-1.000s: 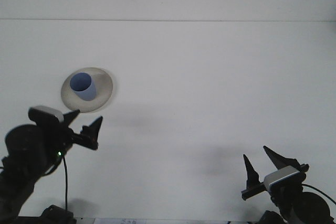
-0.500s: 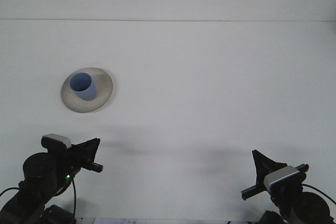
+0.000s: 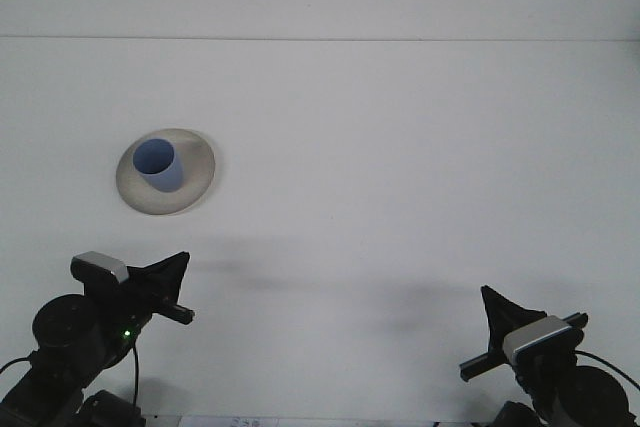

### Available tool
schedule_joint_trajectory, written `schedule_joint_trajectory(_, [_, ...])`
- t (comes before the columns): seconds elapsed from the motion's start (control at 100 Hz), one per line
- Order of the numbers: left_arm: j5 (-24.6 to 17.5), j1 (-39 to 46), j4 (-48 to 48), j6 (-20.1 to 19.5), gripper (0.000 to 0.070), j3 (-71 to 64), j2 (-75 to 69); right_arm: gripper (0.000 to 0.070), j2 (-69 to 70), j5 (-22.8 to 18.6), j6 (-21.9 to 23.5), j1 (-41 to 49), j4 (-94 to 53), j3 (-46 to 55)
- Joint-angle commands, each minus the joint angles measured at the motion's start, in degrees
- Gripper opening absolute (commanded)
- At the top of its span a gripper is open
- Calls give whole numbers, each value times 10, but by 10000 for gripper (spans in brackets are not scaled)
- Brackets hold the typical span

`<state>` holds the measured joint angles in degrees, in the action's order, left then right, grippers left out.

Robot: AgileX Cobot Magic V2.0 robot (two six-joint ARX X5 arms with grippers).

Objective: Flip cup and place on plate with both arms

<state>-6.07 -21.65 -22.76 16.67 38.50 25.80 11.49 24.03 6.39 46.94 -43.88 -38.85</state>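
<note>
Sitting upright with its opening upward, the small blue plastic cup [image 3: 159, 165] is resting on the round shallow off-white plate [image 3: 196, 179], a little toward the plate's left side. The plate is lying on the plain white table [image 3: 400, 147], well ahead of the left black gripper [image 3: 172, 285] and far ahead-left of the right black gripper [image 3: 497, 319].

The left gripper is staying low near the bottom edge of the view, its fingers appearing pressed together into one dark point, holding nothing. The right gripper is also low at the near edge, its fingers seeming closed together and empty.

A wide bare surface is lying between both grippers and ahead of them, up to the far edge line of the table. Both grippers are well apart from the plate rim.
</note>
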Motion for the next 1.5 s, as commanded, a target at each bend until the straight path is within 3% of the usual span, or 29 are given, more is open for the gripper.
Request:
schedule_joint_trajectory(0.0, [0,-2,14,4,16,9,0,8,2,0,8,6,6,-2])
schedule_joint_trajectory(0.15, [0,0,32,-4,15,9,-2,7,2,0,8,6,6,-2])
schedule_joint_trajectory(0.21, [2,14,41,-69,15,0,-12,7,2,0,8,6,6,-2])
schedule_joint_trajectory(0.32, [5,53,97,-139,15,-65,-55,8,2,0,8,6,6,-2])
schedule_joint_trajectory(0.45, [86,106,187,-170,16,-182,-128,8,2,0,8,6,6,-2])
schedule_joint_trajectory(0.55, [149,134,220,-174,15,-260,-175,7,2,0,8,6,6,-2])
schedule_joint_trajectory(0.62, [165,149,223,-174,15,-297,-202,8,2,0,8,6,6,-2])
schedule_joint_trajectory(0.97, [166,176,229,-171,15,-376,-256,7,2,0,8,6,7,-2])
schedule_joint_trajectory(1.49, [165,180,255,-171,15,-377,-256,7,2,0,8,6,8,-2])
